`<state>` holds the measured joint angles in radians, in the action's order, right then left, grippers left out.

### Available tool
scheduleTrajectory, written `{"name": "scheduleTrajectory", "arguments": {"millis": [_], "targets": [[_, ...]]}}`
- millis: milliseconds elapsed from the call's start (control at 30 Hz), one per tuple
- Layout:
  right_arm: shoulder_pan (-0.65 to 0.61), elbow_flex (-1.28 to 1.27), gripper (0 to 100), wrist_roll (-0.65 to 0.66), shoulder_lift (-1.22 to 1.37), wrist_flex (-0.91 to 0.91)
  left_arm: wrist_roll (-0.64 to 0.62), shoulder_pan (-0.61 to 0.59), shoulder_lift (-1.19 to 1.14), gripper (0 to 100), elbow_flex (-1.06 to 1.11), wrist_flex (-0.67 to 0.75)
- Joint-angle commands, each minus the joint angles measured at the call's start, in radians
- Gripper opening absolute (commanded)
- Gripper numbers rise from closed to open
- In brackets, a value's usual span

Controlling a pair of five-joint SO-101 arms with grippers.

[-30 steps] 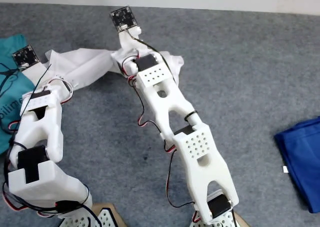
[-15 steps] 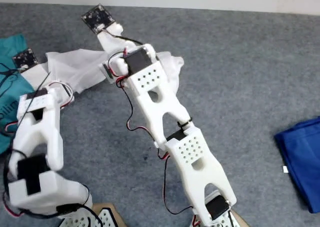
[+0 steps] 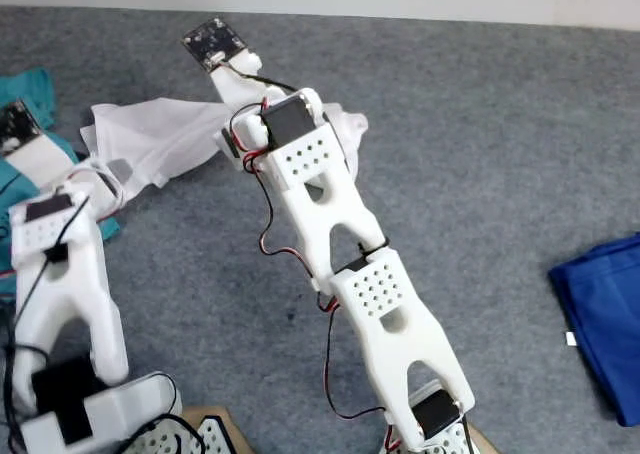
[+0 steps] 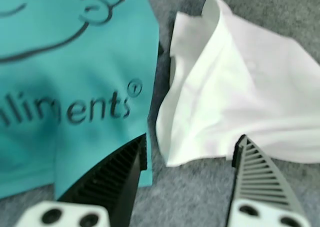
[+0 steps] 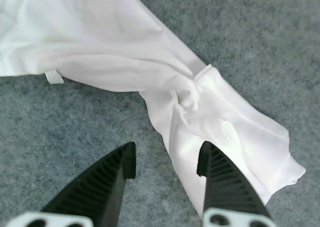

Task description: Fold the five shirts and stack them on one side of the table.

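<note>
A crumpled white shirt (image 3: pixel 150 144) lies at the far left of the grey table, one end under the right arm (image 3: pixel 310 164). My left gripper (image 4: pixel 190 152) is open, its fingers on either side of the white shirt's near corner (image 4: pixel 235 102), beside the teal printed shirt (image 4: pixel 75 77). My right gripper (image 5: pixel 166 159) is open just above the white shirt's twisted middle (image 5: pixel 180 97), holding nothing. The teal shirt (image 3: pixel 30 82) shows at the left edge, partly hidden by the left arm (image 3: pixel 55 244). A blue shirt (image 3: pixel 605 319) lies at the right edge.
Bare grey table (image 3: pixel 480 154) stretches between the right arm and the blue shirt. The two arm bases stand at the near edge. A pale wall runs along the table's far side.
The left gripper has opened and risen a little beside the white shirt, whose left end now lies slack. The right arm's wrist turned a little above the shirt.
</note>
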<state>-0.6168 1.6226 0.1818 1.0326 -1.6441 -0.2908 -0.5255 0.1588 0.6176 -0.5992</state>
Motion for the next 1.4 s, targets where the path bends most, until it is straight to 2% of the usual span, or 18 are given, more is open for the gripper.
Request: {"name": "scheduleTrajectory", "arguments": {"millis": [0, 100, 333, 733, 800, 967, 1167, 1367], "targets": [[0.004, 0.154, 21.3, 0.012, 0.008, -0.036, -0.031, -0.007, -0.151, 29, -0.194, -0.051], [-0.002, 0.15, 21.3, 0.012, 0.022, -0.036, -0.084, -0.002, -0.329, 29, -0.36, -0.094], [-0.002, 0.145, 21.3, 0.052, 0.025, -0.039, -0.087, -0.002, -0.638, 29, -0.673, -0.157], [-0.028, 0.145, 21.3, 0.052, 0.024, -0.062, -0.087, 0.061, -0.851, 28, -0.848, -0.153], [-0.033, 0.145, 21.3, 0.052, 0.024, -0.062, -0.086, 0.077, -0.881, 23, -0.866, -0.155], [-0.035, 0.145, 21.3, 0.052, 0.024, -0.067, -0.081, 0.102, -0.901, 2, -0.878, -0.15], [-0.033, 0.145, 21.3, 0.052, 0.024, -0.068, -0.083, 0.13, -0.9, 1, -0.926, -0.167], [-0.027, 0.148, 21.2, 0.058, 0.016, -0.11, -0.086, 0.183, -0.9, 1, -1.098, -0.324]]}}
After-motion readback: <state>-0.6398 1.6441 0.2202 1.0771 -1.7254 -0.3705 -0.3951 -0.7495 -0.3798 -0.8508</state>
